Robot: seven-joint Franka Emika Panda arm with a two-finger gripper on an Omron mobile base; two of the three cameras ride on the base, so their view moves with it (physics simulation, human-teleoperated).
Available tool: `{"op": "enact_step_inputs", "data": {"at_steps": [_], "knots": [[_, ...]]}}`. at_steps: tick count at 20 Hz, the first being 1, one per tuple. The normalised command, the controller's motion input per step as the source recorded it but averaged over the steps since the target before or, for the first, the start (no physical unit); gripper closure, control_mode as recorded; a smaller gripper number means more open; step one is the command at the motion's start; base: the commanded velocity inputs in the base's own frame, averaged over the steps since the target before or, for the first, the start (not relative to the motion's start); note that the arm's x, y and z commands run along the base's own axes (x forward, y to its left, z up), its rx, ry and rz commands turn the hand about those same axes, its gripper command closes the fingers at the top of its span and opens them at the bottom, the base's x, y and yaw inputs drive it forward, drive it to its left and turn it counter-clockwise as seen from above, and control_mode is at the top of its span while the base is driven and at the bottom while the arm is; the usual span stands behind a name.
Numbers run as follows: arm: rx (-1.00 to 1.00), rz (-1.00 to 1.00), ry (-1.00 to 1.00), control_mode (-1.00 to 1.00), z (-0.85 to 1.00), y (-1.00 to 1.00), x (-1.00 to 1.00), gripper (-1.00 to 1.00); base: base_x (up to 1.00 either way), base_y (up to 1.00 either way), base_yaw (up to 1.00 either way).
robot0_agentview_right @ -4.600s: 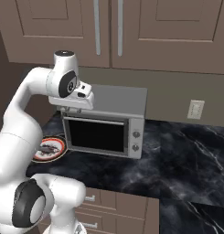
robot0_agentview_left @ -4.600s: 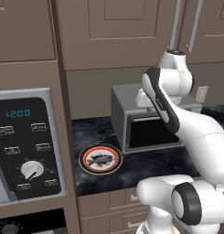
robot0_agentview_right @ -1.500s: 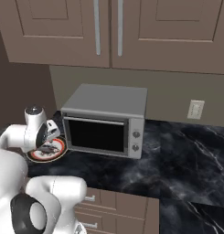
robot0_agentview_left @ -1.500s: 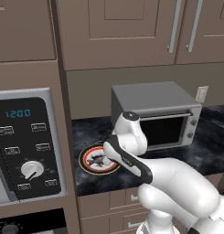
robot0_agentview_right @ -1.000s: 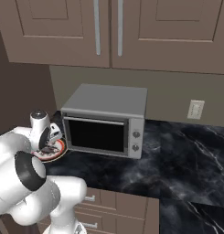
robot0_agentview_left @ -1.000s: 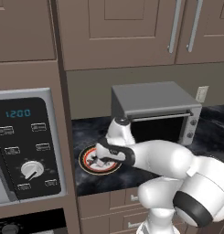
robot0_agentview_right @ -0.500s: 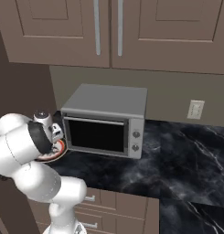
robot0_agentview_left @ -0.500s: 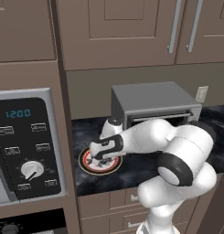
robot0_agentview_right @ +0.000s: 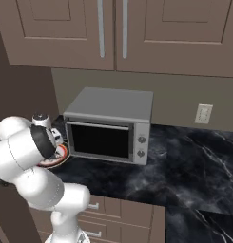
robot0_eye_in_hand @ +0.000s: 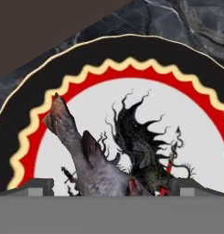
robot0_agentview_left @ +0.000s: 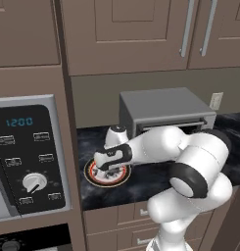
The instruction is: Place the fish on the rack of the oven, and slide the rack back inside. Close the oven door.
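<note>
The fish (robot0_eye_in_hand: 88, 157), small and dark grey, lies on a round white plate (robot0_eye_in_hand: 195, 137) with a red and black rim. My gripper (robot0_eye_in_hand: 113, 188) is open and low over the plate, one dark fingertip on each side of the fish's lower body. In the left base view the gripper (robot0_agentview_left: 104, 166) points down onto the plate (robot0_agentview_left: 120, 177), hiding the fish. The oven's black control strip (robot0_agentview_left: 28, 239) shows at the bottom left edge. The rack and the oven door are out of view.
A grey toaster oven (robot0_agentview_left: 163, 113) stands on the dark marble counter (robot0_agentview_right: 184, 161) just right of the plate. The silver-trimmed microwave panel (robot0_agentview_left: 28, 157) with blue digits stands to the left. Wall cabinets (robot0_agentview_right: 113, 33) hang above. My elbow bulks over the counter's front edge.
The hand has moved left and down onto the plate, and the elbow has risen. The jaws have stayed open.
</note>
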Motion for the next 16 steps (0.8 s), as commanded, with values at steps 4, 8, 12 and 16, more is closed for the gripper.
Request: {"op": "enact_step_inputs", "data": {"at_steps": [4,8,12,16], "knots": [[0.0,0.0,0.0,-1.0,-0.23,0.0,-0.81,-1.0,0.0,0.0,0.0],[0.0,0.0,0.0,-1.0,-0.24,0.0,-0.15,-1.0,0.0,0.0,0.0],[0.0,0.03,0.0,-1.0,-0.16,0.0,0.12,1.0,0.0,0.0,0.0],[0.0,0.04,-0.12,-1.0,-0.23,0.0,0.07,1.0,0.0,0.0,0.0]]}}
